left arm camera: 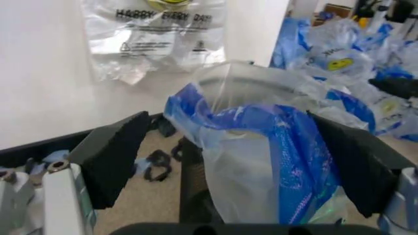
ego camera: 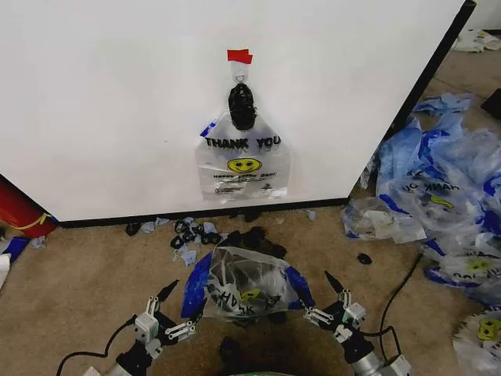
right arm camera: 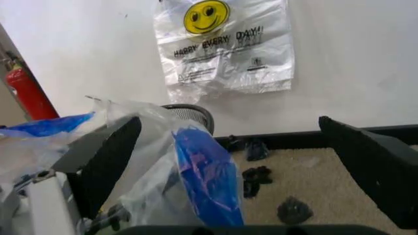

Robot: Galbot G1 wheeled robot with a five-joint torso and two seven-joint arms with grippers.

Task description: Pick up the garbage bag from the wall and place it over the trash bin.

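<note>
While draped, garbage bag point(ego camera: 246, 286) over trash bin point(right arm camera: 191, 112).

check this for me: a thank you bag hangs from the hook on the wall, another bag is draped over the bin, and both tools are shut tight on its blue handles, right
Not quite. Both tools are open, not shut: the left tool and right tool flank the bag on the trash bin, fingers spread, as the head view shows. The rest holds: a garbage bag hangs on the wall.
</note>
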